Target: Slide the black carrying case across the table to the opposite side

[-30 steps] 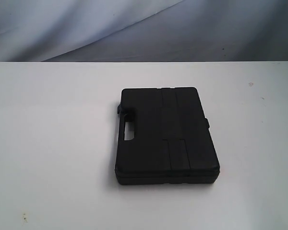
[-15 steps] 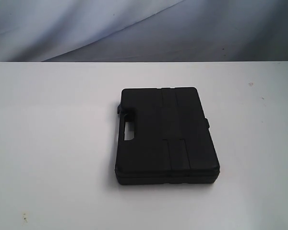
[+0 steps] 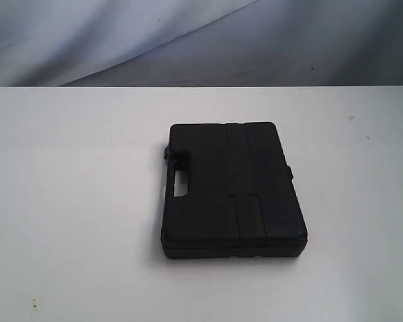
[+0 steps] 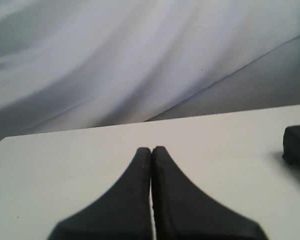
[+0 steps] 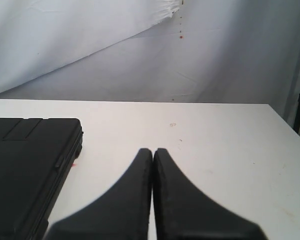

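The black carrying case (image 3: 232,191) lies flat and closed on the white counter (image 3: 74,201), a little right of the middle in the exterior view. Its handle cut-out (image 3: 181,182) faces that view's left. Nothing touches it.

The left tool (image 4: 151,149) is fully closed, its two dark fingers pressed together and holding nothing. It hangs well above bare counter and points roughly level toward the draped grey backdrop cloth (image 3: 188,40), with a corner of the case off to one side, well apart.

The right tool (image 5: 153,150) is likewise closed tight and empty, in the same raised, level pose, with the case just beside it but not in contact.
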Controlling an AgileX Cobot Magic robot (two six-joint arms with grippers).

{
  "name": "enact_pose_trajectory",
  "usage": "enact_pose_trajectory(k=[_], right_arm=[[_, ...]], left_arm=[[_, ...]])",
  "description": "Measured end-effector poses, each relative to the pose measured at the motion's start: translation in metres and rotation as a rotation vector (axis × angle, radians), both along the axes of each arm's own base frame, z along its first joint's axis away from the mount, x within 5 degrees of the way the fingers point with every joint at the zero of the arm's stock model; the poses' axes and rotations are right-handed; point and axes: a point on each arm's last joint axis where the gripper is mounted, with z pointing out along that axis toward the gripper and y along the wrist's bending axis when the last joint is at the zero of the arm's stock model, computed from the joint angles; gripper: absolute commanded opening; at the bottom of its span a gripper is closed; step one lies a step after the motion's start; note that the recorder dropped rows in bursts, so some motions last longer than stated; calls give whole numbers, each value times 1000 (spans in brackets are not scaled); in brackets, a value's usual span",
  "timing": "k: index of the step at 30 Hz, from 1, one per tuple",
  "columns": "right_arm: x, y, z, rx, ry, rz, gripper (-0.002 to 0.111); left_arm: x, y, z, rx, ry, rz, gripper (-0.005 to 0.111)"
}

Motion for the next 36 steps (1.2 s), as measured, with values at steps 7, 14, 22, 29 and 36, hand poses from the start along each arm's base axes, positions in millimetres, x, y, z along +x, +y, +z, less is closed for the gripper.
enact_pose_trajectory(k=[7, 14, 22, 29, 36], right_arm=[[0, 0, 0, 0, 2, 0, 0], [0, 0, 0, 1, 2, 0, 0], [0, 0, 0, 1, 2, 0, 0], [0, 0, 0, 1, 2, 0, 0], [0, 0, 0, 3, 2, 0, 0]], left_arm=[[0, -1, 7, -264, -70, -5, 0], [-5, 5, 35, -325, -296, 20, 0], [-47, 1, 141, -252, -509, -47, 0], [-45, -8, 214, -152, -269, -112, 0], [27, -35, 227, -175, 271, -370, 0]])
